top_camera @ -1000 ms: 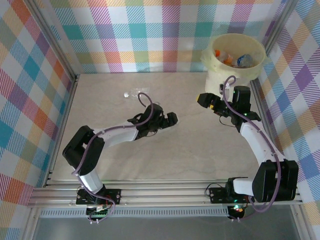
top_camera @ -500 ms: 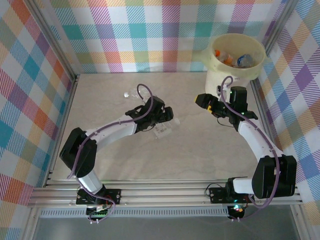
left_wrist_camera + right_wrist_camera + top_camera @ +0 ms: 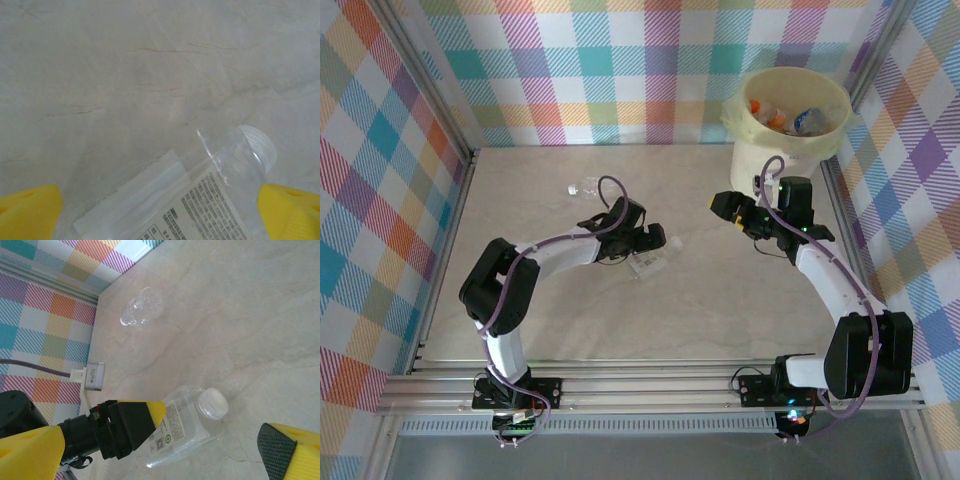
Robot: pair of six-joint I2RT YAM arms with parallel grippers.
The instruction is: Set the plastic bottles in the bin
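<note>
our left gripper (image 3: 654, 245) is spread wide and holds nothing, one finger on each side of the white-labelled bottle (image 3: 200, 200) lying mid-table. we should centre on the label, then close gently. the right gripper (image 3: 735, 212), equally wide and empty, hovers near the bin (image 3: 752, 145) at far right.

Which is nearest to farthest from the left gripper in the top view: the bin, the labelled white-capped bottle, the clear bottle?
1. The labelled white-capped bottle, mid-table, lying between the open jaws of the left gripper.
2. The clear bottle, toward the table's far left.
3. The bin, in the far right corner.
</note>
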